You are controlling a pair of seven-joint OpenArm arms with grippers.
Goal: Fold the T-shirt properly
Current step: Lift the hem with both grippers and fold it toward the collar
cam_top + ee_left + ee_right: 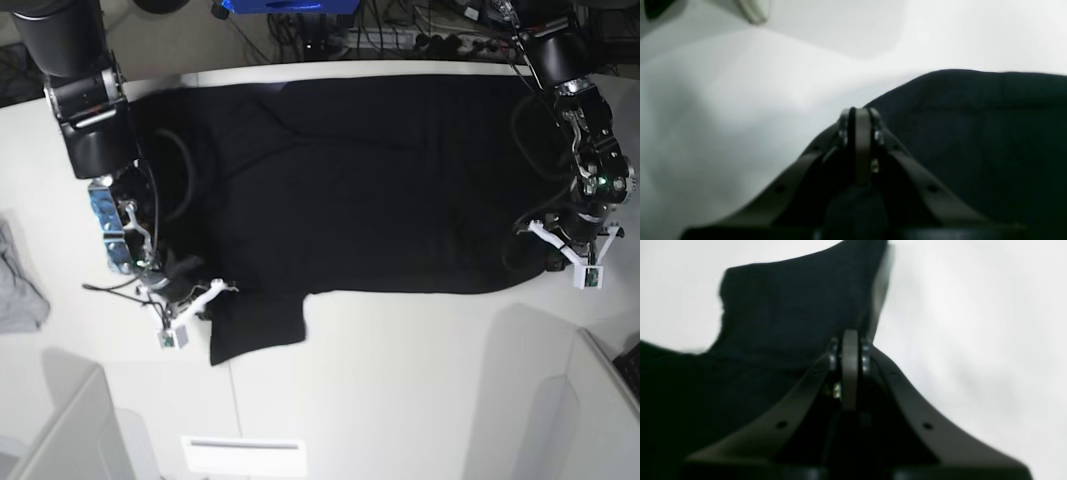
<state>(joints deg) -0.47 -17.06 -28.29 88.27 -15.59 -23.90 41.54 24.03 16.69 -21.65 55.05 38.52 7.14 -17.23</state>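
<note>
- The shirt is lying spread across the upper middle of the table, one sleeve poking toward the lower left.
- My right claw, at lower left, is pinched closed at that sleeve's edge.
- My left claw, at right, is closed at the hem.
- I'm judging no fold finished yet; nearly all remains.

We find no text, label, brand, number or sign that we can read in any of the 3 views. The T-shirt shows only plain black fabric, and both wrist views are too blurred for us to make out any lettering on the gripper parts.
</note>
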